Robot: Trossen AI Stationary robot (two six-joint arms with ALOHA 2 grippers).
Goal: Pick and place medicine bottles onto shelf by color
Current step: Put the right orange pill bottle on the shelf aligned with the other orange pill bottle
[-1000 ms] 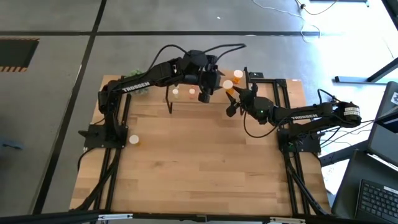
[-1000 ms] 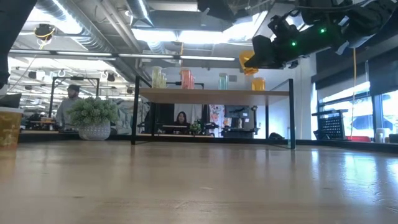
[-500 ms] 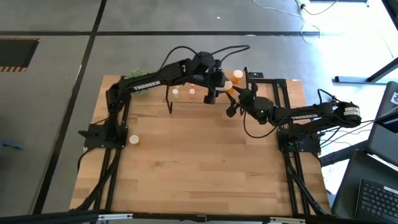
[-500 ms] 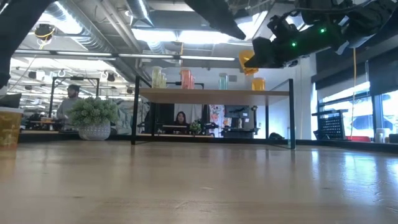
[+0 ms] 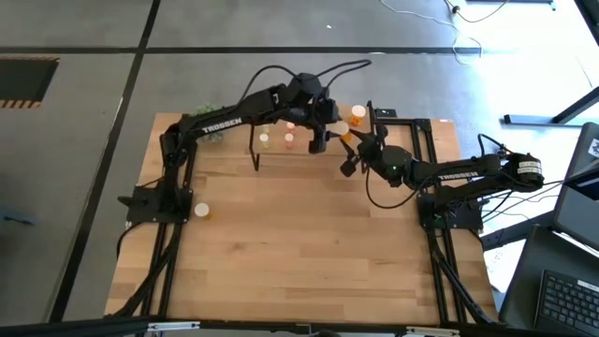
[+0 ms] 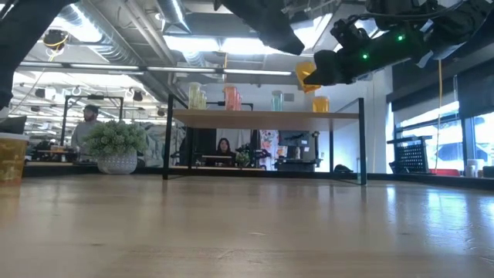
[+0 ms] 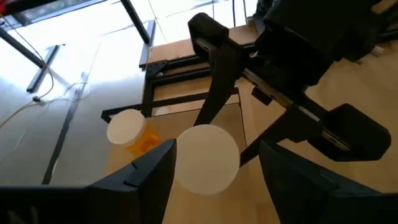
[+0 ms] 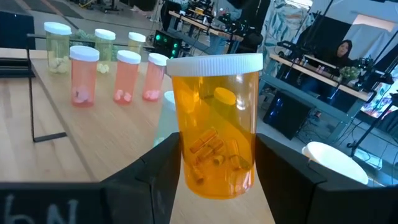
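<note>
Wide bare tabletop (image 5: 309,243) fronts the shelf (image 6: 266,116) edge.

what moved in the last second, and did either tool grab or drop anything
The left tool came down a little, over a white-capped bottle. Nothing was grabbed or dropped. The right tool stayed put, shut on its orange bottle; the shelf bottles did not move.
</note>
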